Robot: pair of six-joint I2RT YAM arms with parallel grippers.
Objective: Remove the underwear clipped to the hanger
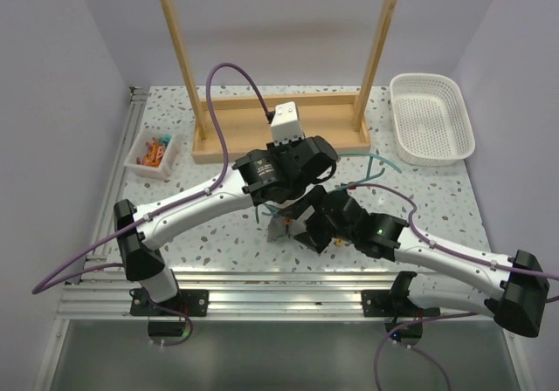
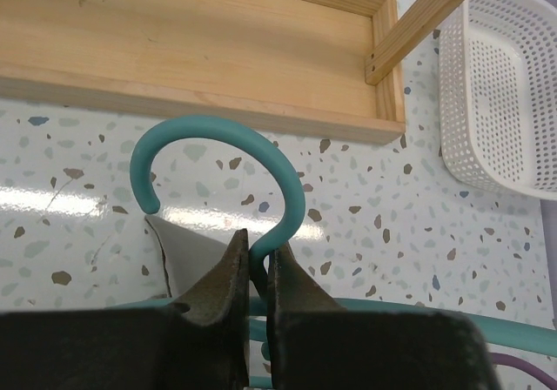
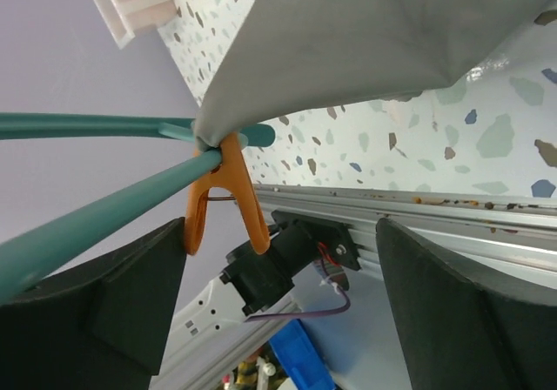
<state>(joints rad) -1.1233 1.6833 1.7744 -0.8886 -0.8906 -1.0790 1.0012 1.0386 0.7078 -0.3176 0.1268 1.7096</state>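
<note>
In left wrist view, left gripper (image 2: 258, 252) clamped on neck of hanger (image 2: 294, 190), hook arching toward wooden tray (image 2: 218, 50), shoulders running crosswise, right wrist view shows right gripper (image 3: 280, 233) spread wide, orange peg (image 3: 228, 194) between fingers, pinning grey underwear (image 3: 365, 33) to hanger bar.

We see a speckled white table (image 1: 445, 197) carrying a wooden frame base (image 1: 332, 127) at the back, a white basket (image 1: 432, 120) right, a small clear box (image 1: 172, 154) left
</note>
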